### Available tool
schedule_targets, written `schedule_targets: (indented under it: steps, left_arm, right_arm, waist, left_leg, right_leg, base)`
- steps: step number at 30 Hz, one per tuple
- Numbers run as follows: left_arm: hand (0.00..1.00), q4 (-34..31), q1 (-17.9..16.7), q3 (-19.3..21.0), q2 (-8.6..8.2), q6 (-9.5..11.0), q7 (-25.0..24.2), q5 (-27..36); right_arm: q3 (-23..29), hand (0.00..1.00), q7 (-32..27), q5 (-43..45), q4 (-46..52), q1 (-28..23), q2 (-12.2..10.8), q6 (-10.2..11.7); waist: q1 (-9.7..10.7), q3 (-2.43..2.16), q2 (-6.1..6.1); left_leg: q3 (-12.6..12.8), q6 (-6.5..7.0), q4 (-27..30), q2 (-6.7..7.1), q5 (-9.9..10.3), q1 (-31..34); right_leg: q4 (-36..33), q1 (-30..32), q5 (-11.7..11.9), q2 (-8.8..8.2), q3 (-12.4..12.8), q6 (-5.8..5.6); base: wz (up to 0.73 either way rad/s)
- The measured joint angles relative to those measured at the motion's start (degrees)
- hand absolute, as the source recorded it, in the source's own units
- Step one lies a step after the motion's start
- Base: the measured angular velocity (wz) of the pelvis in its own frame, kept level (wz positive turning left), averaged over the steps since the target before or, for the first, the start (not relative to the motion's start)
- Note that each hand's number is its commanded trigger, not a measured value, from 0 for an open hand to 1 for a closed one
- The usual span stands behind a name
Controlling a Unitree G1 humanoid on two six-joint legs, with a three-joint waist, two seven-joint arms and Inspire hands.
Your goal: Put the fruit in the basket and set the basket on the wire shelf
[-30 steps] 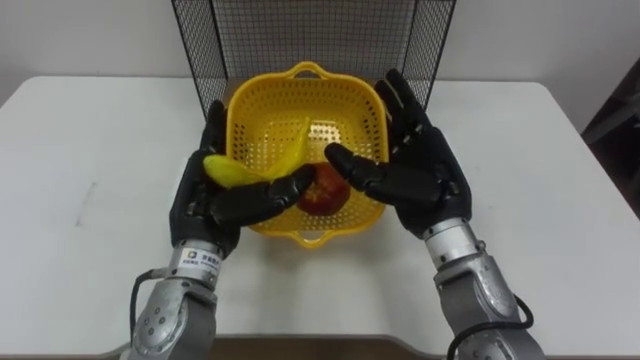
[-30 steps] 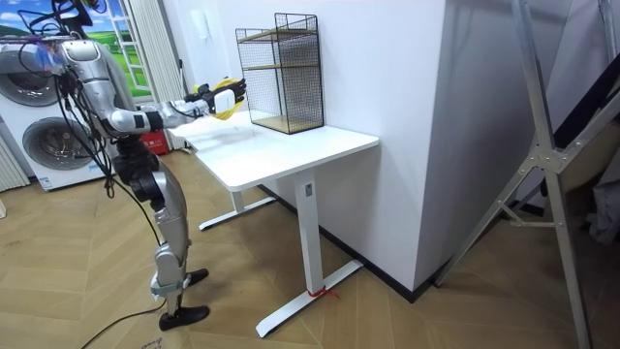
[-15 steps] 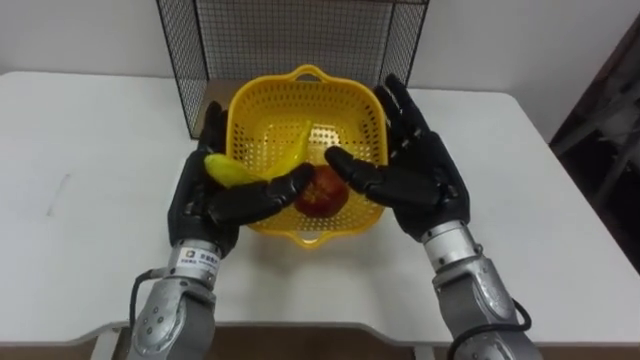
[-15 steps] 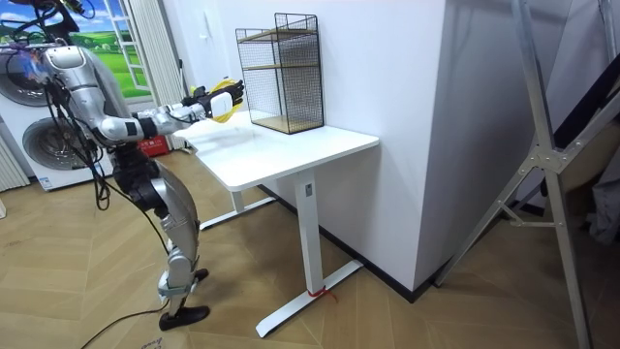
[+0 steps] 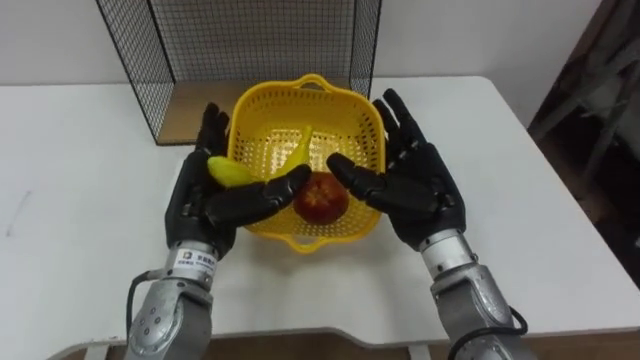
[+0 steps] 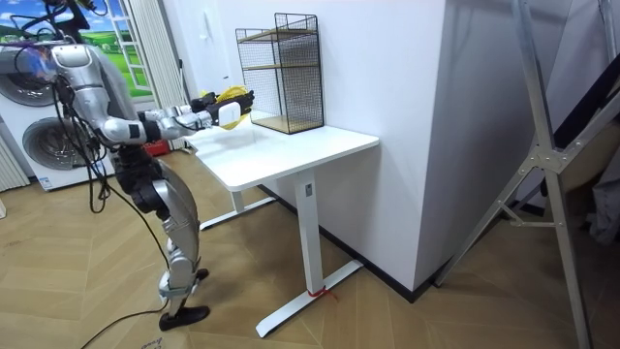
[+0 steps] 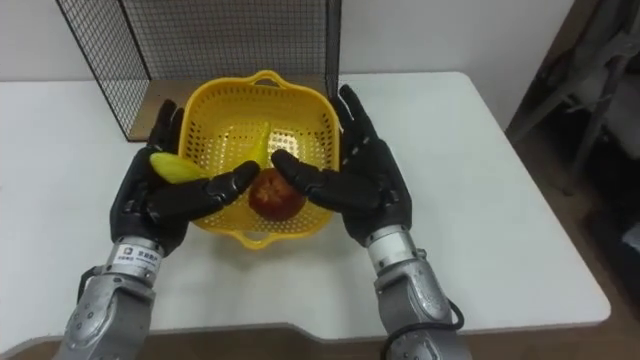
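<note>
A yellow plastic basket is held between my two hands above the white table. A red apple and a yellow banana lie in it, and a yellow end pokes over the left rim. My left hand presses flat on the basket's left side, thumb across the front. On the right side my right hand does the same. Both hands are open. Just behind the basket stands the black wire shelf with its wooden bottom board. In the room view the basket hangs close to the shelf.
The table stands against a white wall, and I stand at its end on the room view's left. A washing machine is behind me. The table's right edge lies right of my right hand, with dark furniture beyond it.
In the room view I have shifted my stance and carried the basket closer to the shelf. The eye view has swung right, so the shelf sits further left. My hold on the basket is unchanged.
</note>
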State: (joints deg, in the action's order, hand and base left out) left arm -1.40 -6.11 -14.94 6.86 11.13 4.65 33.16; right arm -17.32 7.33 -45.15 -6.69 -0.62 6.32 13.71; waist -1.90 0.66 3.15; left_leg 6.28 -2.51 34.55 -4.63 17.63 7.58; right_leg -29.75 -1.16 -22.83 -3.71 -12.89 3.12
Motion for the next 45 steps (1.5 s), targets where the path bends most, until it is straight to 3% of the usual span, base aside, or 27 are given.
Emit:
schedule_targets:
  steps: [1,2,3,4,6,8,9,10,11,12,13,15,16,17,18,19,20,25,26,30,36,41,45]
  left_arm:
    - [0.0,0.0,0.1,0.0,-0.2,0.0,0.0,0.7]
    - [0.0,0.0,0.7,-0.4,-0.53,0.0,0.0,1.1]
    - [0.0,0.0,0.9,-0.5,-0.54,0.1,0.0,1.1]
    - [0.0,0.0,0.8,-0.5,-0.51,0.1,0.0,1.2]
    - [0.0,0.0,1.0,-0.5,-0.49,0.1,0.0,1.7]
    - [0.0,0.0,1.1,-0.2,-0.38,0.2,0.0,2.2]
    - [0.0,0.0,1.1,-0.1,-0.42,0.2,0.0,2.2]
    - [0.0,0.0,1.1,0.0,-0.44,0.2,0.0,2.2]
    - [0.0,0.0,1.1,0.0,-0.43,0.2,0.0,2.2]
    - [0.0,0.0,1.1,0.2,-0.44,0.2,0.0,2.1]
    - [0.0,0.0,1.3,0.2,-0.4,0.2,0.0,2.1]
    - [0.0,0.1,1.4,0.2,-0.38,0.2,0.0,2.1]
    - [0.0,0.2,1.4,0.2,-0.37,0.2,0.0,2.2]
    - [0.0,0.2,1.4,0.2,-0.37,0.2,0.0,2.1]
    - [0.0,0.3,1.4,0.2,-0.36,0.2,0.0,2.1]
    - [0.0,0.5,1.4,0.1,-0.42,0.2,0.0,2.2]
    - [0.0,0.4,1.4,0.1,-0.44,0.2,0.0,2.1]
    - [0.0,0.3,1.4,0.0,-0.27,0.1,0.0,0.9]
    - [0.0,0.3,1.5,0.0,-0.25,0.0,0.0,0.0]
    - [0.0,0.3,1.5,0.2,-0.24,-0.1,-0.3,-2.1]
    - [0.0,0.3,3.1,0.7,-0.42,-0.6,-0.4,-3.9]
    - [0.0,0.3,3.9,0.7,-0.4,-0.9,-0.3,-3.4]
    - [0.0,0.5,5.7,1.0,-0.47,-2.3,-0.3,-3.6]
  right_arm:
    - [0.0,0.0,-0.4,-0.1,0.2,0.2,0.0,0.2]
    - [0.1,0.0,-1.0,-0.3,0.6,0.2,0.2,0.7]
    - [0.1,0.0,-1.1,-0.4,0.6,0.2,0.3,0.7]
    - [0.1,0.0,-1.2,-0.4,0.7,0.3,0.6,0.5]
    - [0.0,0.0,-1.2,-0.4,0.7,0.6,0.7,0.6]
    - [0.0,0.0,-1.2,-0.1,0.7,0.6,0.6,0.7]
    - [0.0,0.0,-1.2,0.4,0.7,0.6,0.5,0.7]
    - [0.0,0.0,-1.2,1.4,0.7,0.6,0.3,0.7]
    - [0.1,0.0,-1.2,1.9,0.7,0.6,0.2,0.7]
    - [0.3,0.0,-1.1,2.8,0.7,0.6,0.0,0.7]
    - [0.5,0.0,-0.9,3.0,0.7,0.6,0.1,0.7]
    - [0.5,0.0,-0.9,3.0,0.6,0.6,0.2,0.6]
    - [0.5,0.0,-0.9,2.9,0.6,0.6,0.2,0.6]
    - [0.4,0.0,-0.9,2.9,0.6,0.6,0.1,0.5]
    - [0.4,0.0,-0.9,2.8,0.6,0.6,0.1,0.5]
    - [0.3,0.0,-0.9,2.8,0.6,0.6,0.2,0.5]
    - [0.3,0.0,-0.9,2.7,0.6,0.6,0.4,0.5]
    - [0.7,0.0,-0.9,2.8,0.7,1.0,0.4,0.0]
    - [0.7,0.0,-0.9,2.8,0.7,1.1,0.5,-0.1]
    - [0.7,0.0,-0.8,2.8,0.7,1.2,0.5,0.0]
    - [1.1,0.0,-0.8,2.9,0.7,1.9,0.5,0.0]
    - [1.4,0.0,-1.5,2.7,0.7,2.2,0.7,-0.2]
    - [2.7,0.0,-2.0,2.6,0.1,3.7,0.6,-2.0]
  waist:
    - [0.3,-0.04,0.09]
    - [0.5,0.02,0.12]
    - [0.4,-0.11,0.45]
    - [0.0,-0.49,0.55]
    - [-0.4,-0.35,0.61]
    - [-0.2,-0.18,0.43]
    - [-0.2,0.01,0.35]
    - [0.0,0.43,-0.27]
    - [0.0,0.58,-0.54]
    - [0.0,0.57,-1.16]
    - [0.3,0.74,-1.59]
    - [0.1,1.01,-1.88]
    - [0.5,1.1,-2.05]
    - [0.7,0.94,-1.79]
    - [0.7,0.91,-1.71]
    - [0.6,0.85,-1.85]
    - [0.2,0.63,-2.52]
    - [0.3,0.17,-2.24]
    - [0.7,-0.11,-2.3]
    - [1.5,-0.25,-2.41]
    - [2.2,-0.15,-2.99]
    - [3.2,0.39,-3.83]
    - [3.2,0.56,-3.86]
  left_leg:
    - [0.0,0.68,0.1,1.27,0.3,1.1]
    - [0.4,1.46,-2.6,2.27,-0.9,2.9]
    - [1.5,3.07,-2.4,2.74,-1.6,3.3]
    - [2.7,4.23,-2.3,3.87,-1.0,2.4]
    - [3.4,5.76,-1.6,5.71,0.1,1.1]
    - [4.2,7.27,-1.0,7.29,2.1,-0.8]
    - [4.4,7.61,-1.0,7.51,2.5,-1.2]
    - [4.4,8.19,-0.9,7.62,3.1,-2.0]
    - [4.4,8.42,-1.0,7.56,3.3,-2.4]
    - [4.1,8.89,-1.0,7.36,3.6,-2.7]
    - [3.9,9.21,-1.1,7.27,3.7,-2.9]
    - [3.7,9.44,-1.4,6.96,3.8,-3.1]
    - [3.1,9.51,-1.4,6.78,3.9,-2.9]
    - [3.0,9.58,-1.8,6.77,3.8,-2.7]
    - [3.0,9.58,-1.9,6.77,3.8,-2.8]
    - [2.7,9.46,-2.3,6.74,3.9,-3.2]
    - [2.4,9.08,-3.3,6.18,3.8,-3.5]
    - [2.2,8.0,-7.1,4.86,2.5,-4.4]
    - [2.2,7.91,-7.4,4.45,2.5,-4.7]
    - [2.3,7.45,-9.6,4.15,2.2,-6.5]
    - [3.1,7.08,-10.9,3.87,2.0,-7.1]
    - [3.6,6.87,-12.9,3.54,1.7,-8.8]
    - [4.4,6.72,-14.0,3.33,1.2,-9.3]
  right_leg:
    - [-0.4,0.1,-0.3,-1.06,0.2,-0.53]
    - [-1.9,0.5,-1.1,-2.15,1.6,-1.6]
    - [-3.4,1.1,-1.8,-2.74,3.0,-2.29]
    - [-7.6,2.7,-2.4,-4.6,3.5,-3.01]
    - [-14.8,5.1,-1.5,-7.45,3.4,-4.57]
    - [-24.0,7.5,2.0,-10.02,3.5,-6.06]
    - [-25.8,8.2,3.3,-10.52,3.6,-5.9]
    - [-29.0,9.4,6.7,-11.28,3.6,-5.81]
    - [-30.4,10.3,8.5,-11.4,3.7,-5.76]
    - [-32.4,11.8,12.1,-11.69,3.6,-5.69]
    - [-32.8,12.6,12.3,-11.66,3.6,-6.31]
    - [-29.2,13.4,7.8,-10.69,3.4,-6.91]
    - [-22.7,13.0,5.7,-9.09,2.5,-6.93]
    - [-15.0,12.2,5.2,-7.62,2.0,-6.87]
    - [-11.4,11.8,5.7,-6.7,1.9,-6.73]
    - [-6.8,10.4,5.8,-5.49,1.7,-5.81]
    - [-4.3,9.3,6.7,-4.08,1.8,-5.53]
    - [1.8,7.2,9.0,-1.88,1.2,-4.83]
    - [2.9,6.7,9.4,-1.35,1.1,-4.75]
    - [5.5,4.9,9.7,-0.61,1.2,-4.63]
    - [7.3,4.9,10.1,0.09,2.0,-4.57]
    - [10.4,3.1,11.2,1.05,2.9,-4.63]
    - [11.1,3.0,11.6,1.33,3.4,-4.49]
  base:
    - [0.47]
    - [0.5]
    - [0.36]
    - [0.17]
    - [0.14]
    - [0.06]
    - [0.0]
    - [0.0]
    - [0.0]
    - [0.0]
    - [-0.04]
    - [0.06]
    - [0.24]
    - [0.22]
    - [0.1]
    - [0.0]
    - [0.0]
    - [-0.04]
    - [0.0]
    - [-0.03]
    - [-0.1]
    - [-0.08]
    - [-0.1]
